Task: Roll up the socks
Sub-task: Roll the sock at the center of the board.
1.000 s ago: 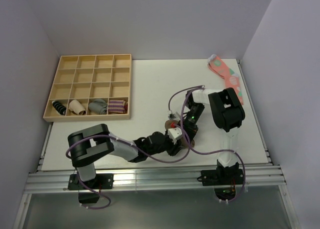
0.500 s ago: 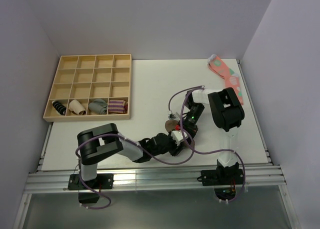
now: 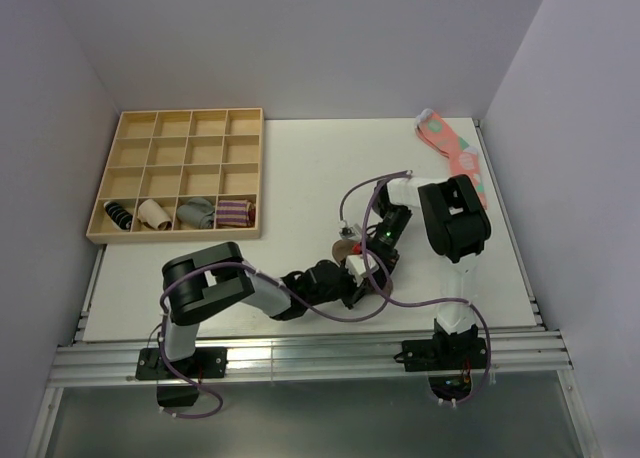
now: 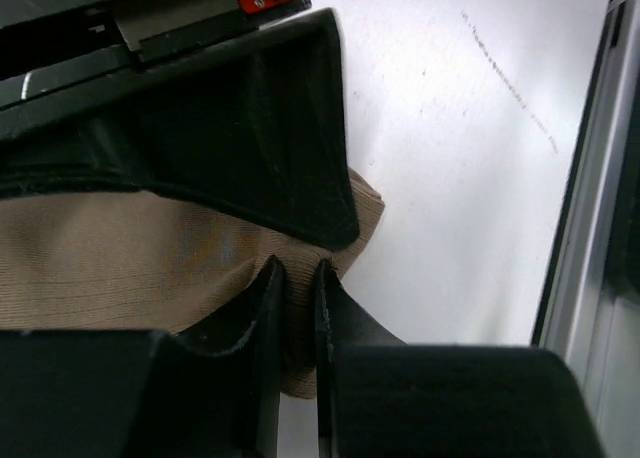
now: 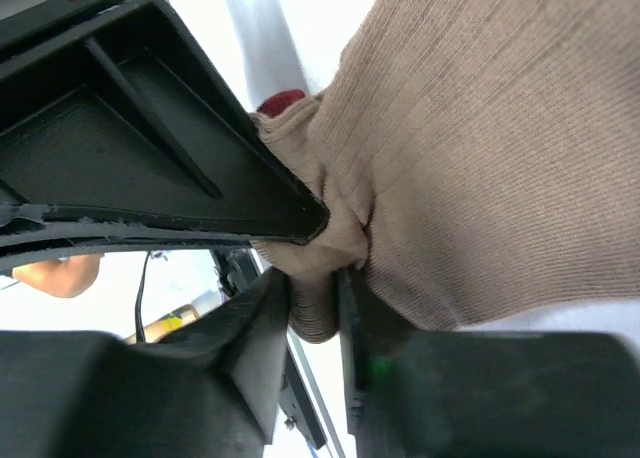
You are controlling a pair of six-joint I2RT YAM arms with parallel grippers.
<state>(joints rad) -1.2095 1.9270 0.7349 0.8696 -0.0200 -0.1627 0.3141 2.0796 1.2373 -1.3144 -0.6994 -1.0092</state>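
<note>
The tan-brown knit sock (image 3: 343, 248) is bunched into a lump on the white table (image 3: 290, 168), toward the near edge and about mid-width, right between my two arms. A bit of its dark red cuff (image 5: 281, 100) peeks out in the right wrist view.

My left gripper (image 4: 320, 250) reaches in from the left. Its jaws are nearly together and pinch a fold at the sock's edge, with bare table just beside it. My right gripper (image 5: 315, 250) comes in from the far side and is opening slightly, with a thick wad of knit still between its jaws. From above, both grippers crowd over the sock; I can't tell if they touch each other.

The light wooden tray with gridded compartments (image 3: 190, 111) sits far left, well apart. Four small sock bundles (image 3: 196, 213) fill its front row. A coral-pink sock with pale green dots (image 3: 455, 148) lies flat at the far right corner.
</note>
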